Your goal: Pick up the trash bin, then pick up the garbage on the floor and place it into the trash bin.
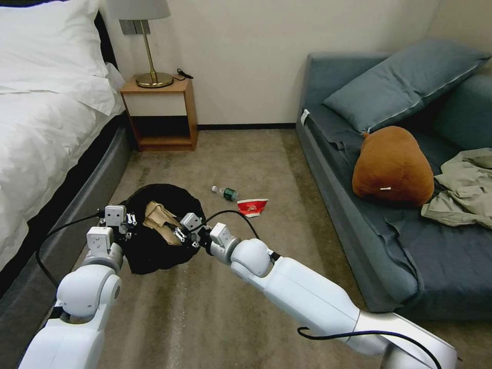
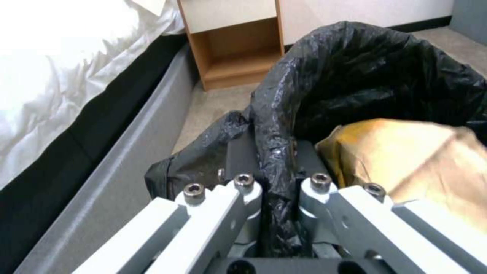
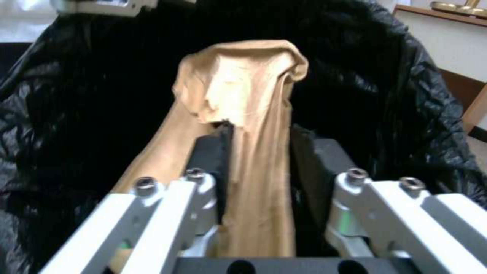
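The trash bin, lined with a crinkly black bag, hangs just above the carpet near the bed's edge, pinched at its rim by the left gripper, whose fingers are clamped on the liner. The right gripper sits over the bin's mouth on the sofa side, its pads opening around a long strip of crumpled tan paper that already hangs inside the bag. To my eye this is the drop: the paper should go in well below the rim as the fingers part, so it cannot snag on the liner or slide back out. On the carpet beyond the bin, toward the sofa, lie a crushed red-and-white carton and, just beside it, a small clear bottle with a green label.
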You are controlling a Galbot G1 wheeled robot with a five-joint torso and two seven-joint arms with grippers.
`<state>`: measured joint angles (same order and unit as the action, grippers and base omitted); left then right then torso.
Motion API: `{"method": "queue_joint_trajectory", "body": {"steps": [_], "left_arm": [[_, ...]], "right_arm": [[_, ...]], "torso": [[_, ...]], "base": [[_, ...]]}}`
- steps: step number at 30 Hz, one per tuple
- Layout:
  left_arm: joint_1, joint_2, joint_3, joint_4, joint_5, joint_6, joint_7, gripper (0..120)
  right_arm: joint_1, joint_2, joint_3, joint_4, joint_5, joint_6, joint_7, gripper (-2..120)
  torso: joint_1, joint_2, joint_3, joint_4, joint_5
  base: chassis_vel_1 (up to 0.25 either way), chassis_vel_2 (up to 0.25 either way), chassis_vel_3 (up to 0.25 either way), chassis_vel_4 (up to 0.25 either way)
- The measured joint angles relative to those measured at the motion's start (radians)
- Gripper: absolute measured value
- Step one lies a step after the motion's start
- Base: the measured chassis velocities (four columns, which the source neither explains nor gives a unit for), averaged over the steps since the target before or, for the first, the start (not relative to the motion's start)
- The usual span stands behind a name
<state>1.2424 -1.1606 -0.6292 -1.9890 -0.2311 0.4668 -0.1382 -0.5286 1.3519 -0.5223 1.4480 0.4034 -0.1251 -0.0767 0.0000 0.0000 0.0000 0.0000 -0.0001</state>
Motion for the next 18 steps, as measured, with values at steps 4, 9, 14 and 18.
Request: {"method": "queue_joint_trajectory", "body": {"steps": [4,9,14,18], "left_arm": [[-0.009,0.002,-0.010,0.012,-0.002,-0.004,0.001,4],[-0.023,0.013,-0.030,0.021,-0.021,-0.003,0.003,4],[-0.028,0.018,-0.034,0.023,-0.029,0.000,0.003,4],[-0.034,0.018,-0.035,0.026,-0.031,0.000,0.002,4]], "right_arm": [[-0.007,-0.006,0.007,0.006,-0.003,-0.013,-0.003,51],[-0.025,-0.016,0.030,0.023,-0.007,-0.018,-0.003,74],[-0.032,-0.026,0.058,0.042,-0.007,-0.022,-0.003,91],[-0.032,-0.036,0.094,0.060,-0.001,-0.027,-0.002,99]], "torso": [[0.000,0.000,0.000,0.0000,0.0000],[0.000,0.000,0.000,-0.0001,0.0001],[0.000,0.000,0.000,0.0000,0.0001],[0.000,0.000,0.000,0.0000,0.0001]], "base": [[0.000,0.000,0.000,0.000],[0.000,0.000,0.000,0.000],[0.000,0.000,0.000,0.000],[0.000,0.000,0.000,0.000]]}}
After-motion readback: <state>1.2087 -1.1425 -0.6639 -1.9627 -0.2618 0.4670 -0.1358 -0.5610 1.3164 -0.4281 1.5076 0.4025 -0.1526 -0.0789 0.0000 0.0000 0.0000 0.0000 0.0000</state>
